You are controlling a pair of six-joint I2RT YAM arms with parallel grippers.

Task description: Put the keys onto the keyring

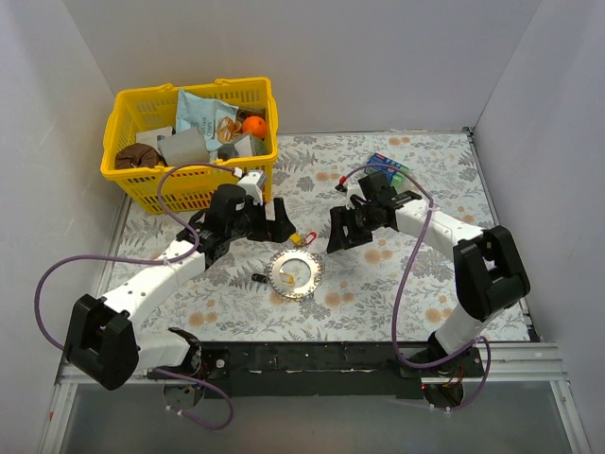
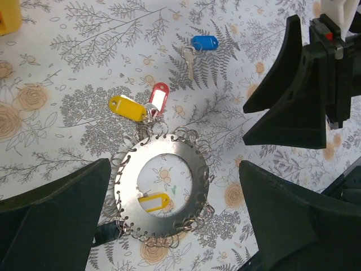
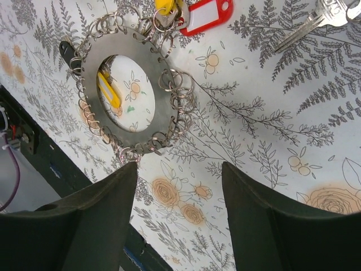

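The keyring (image 1: 315, 274) is a flat silvery hoop edged with small wire rings, lying on the floral cloth between both grippers. A yellow tag (image 2: 128, 107) and a red tag (image 2: 159, 99) lie at its far rim. Another yellow tag (image 2: 153, 201) lies inside its hole. A dark tag (image 2: 107, 231) sits at its near-left rim. A blue-headed key (image 2: 203, 42) lies loose farther away. My left gripper (image 1: 279, 227) is open and empty above the keyring (image 2: 169, 151). My right gripper (image 1: 338, 235) is open and empty; the keyring (image 3: 161, 110) is beyond its fingertips.
A yellow basket (image 1: 123, 123) full of odd items stands at the back left. A blue-green packet (image 1: 386, 168) lies at the back right behind the right arm. White walls close in the cloth on three sides.
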